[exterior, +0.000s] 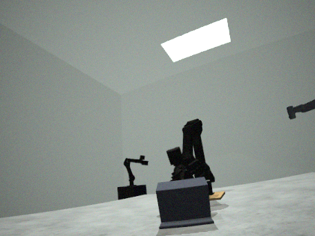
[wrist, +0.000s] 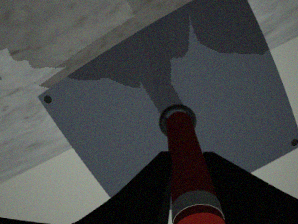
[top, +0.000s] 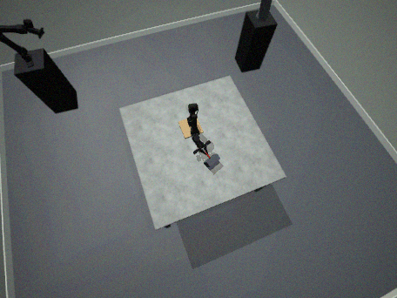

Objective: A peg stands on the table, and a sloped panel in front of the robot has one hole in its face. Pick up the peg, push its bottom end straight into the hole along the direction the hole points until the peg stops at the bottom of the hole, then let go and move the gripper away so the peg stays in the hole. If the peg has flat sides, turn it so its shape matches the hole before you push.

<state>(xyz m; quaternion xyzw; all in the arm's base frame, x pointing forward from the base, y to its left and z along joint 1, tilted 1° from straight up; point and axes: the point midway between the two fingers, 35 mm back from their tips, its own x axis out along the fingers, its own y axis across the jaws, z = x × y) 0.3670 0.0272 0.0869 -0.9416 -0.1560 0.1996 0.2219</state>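
A red round peg [top: 208,154] [wrist: 186,145] with a grey band is held by my gripper [top: 203,148] [wrist: 185,161], which is shut on it. The sloped blue-grey panel [top: 212,161] [wrist: 110,125] faces the wrist camera; the exterior view shows its block [exterior: 184,203] from behind. The round hole [wrist: 162,121] has a dark rim. The peg's far end lies over the hole in the wrist view and seems to be at its mouth or just inside; the depth cannot be told. Part of the rim shows around the tip. The fingertips are outside the panel, and the exterior view hides them.
A tan board [top: 185,129] [exterior: 217,195] lies at the arm's base on the pale table [top: 165,187]. Small dark screw heads [wrist: 47,99] [wrist: 294,142] mark panel corners. Black pedestals [top: 48,83] [top: 256,41] with other arms stand on the floor away from the table.
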